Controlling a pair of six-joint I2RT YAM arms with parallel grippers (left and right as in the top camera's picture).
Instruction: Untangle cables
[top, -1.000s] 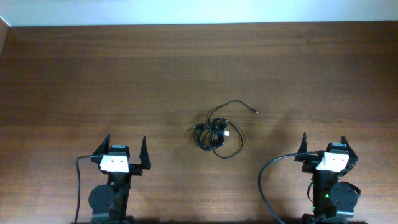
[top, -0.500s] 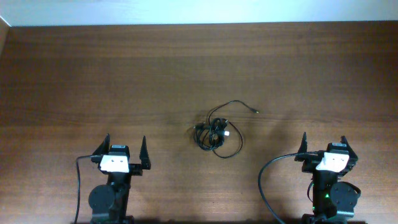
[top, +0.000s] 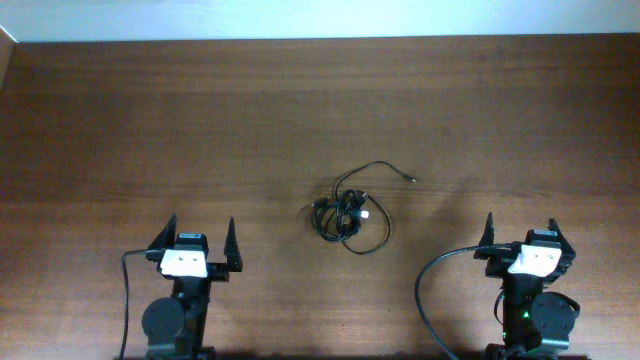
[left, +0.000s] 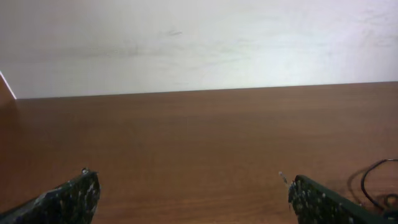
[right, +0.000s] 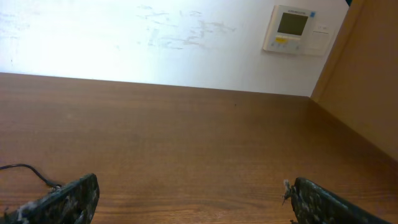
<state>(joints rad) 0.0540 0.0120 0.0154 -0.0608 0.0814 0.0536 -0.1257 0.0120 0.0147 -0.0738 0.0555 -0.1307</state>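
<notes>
Cables: thin black flexible cables (top: 347, 212) lie knotted in one small bundle on the brown wooden table (top: 120, 120); nothing touches them.
Loose strand: one cord arcs out from the far right of the bundle and ends in a small plug (top: 410, 179), apart from the knot.
Whitish tip: a small pale plug end (top: 365, 213) sits at the bundle's right edge.
Loop: a wider loop of cord (top: 380, 238) trails off the bundle's near right side.
Left gripper: the left gripper (top: 201, 228) sits nearer than the bundle and well to its left. Its black fingers are spread wide with only bare table between them. Its wrist view catches a bit of cord (left: 367, 180) at the lower right.
Right gripper: the right gripper (top: 521, 226) sits nearer than the bundle and well to its right, fingers spread wide and holding nothing. A cord end (right: 25, 168) shows at the left of its wrist view.
Arm cable: a thicker black arm cable (top: 425, 290) curves beside the right arm, near and to the right of the bundle.
Wall: a white wall (left: 199, 43) rises beyond the bundle and carries a white control panel with a small screen (right: 292, 28).
</notes>
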